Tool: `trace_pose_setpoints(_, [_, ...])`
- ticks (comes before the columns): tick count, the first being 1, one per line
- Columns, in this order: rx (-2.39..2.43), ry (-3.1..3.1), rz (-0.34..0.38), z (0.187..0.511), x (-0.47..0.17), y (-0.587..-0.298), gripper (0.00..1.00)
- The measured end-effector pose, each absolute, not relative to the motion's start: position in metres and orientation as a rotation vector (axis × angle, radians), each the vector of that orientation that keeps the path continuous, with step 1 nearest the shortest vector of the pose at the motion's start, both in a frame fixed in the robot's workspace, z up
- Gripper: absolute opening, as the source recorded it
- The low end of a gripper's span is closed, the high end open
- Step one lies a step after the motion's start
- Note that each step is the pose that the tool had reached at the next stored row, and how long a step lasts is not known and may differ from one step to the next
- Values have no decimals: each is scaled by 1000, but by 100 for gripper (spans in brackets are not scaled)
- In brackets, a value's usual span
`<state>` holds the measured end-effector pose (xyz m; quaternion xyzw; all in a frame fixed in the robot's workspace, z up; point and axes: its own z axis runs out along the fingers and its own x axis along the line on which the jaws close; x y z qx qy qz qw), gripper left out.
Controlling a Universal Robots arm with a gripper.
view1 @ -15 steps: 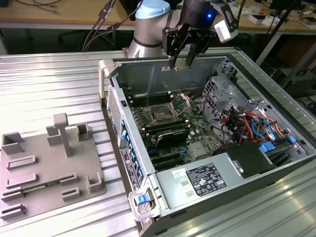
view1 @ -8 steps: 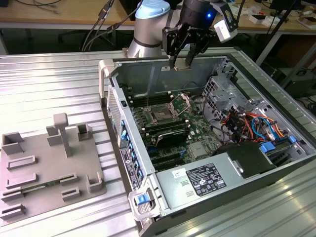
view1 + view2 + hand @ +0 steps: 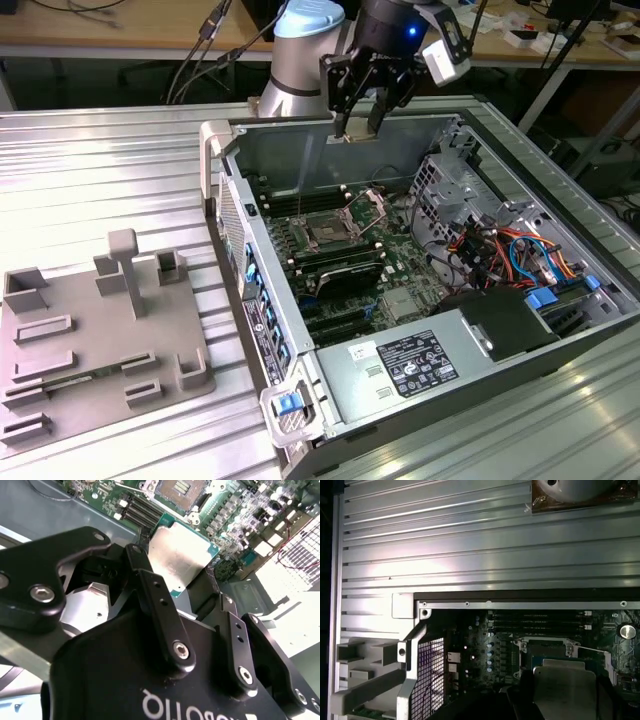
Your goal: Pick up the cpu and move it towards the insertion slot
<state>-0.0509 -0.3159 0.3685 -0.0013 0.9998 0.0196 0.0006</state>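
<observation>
The end effector [image 3: 358,128] grips the cpu [image 3: 179,555] by its edges, flat and lifted above the computer case [image 3: 330,375], leaving the insertion slot [image 3: 328,232] open below.

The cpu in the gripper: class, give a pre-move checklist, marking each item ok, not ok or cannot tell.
1. The cpu is held between the gripper fingers: ok.
2. Cpu lifted above the case wall: ok.
3. The insertion slot plate is swung open: ok.
4. Slot centre free of objects: ok.
5. Cpu corner orientation matches the slot: cannot tell.
6. Cpu directly over the slot: not ok.
</observation>
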Motion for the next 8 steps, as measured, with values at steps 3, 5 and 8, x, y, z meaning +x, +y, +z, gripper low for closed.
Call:
trace_pose_setpoints(3, [9,3140,61,367,-51,-312,55])
trace_pose_setpoints(5, [9,3140,62,367,-51,-312,55])
trace_pose_setpoints(8, [9,3140,61,367,-51,-312,55])
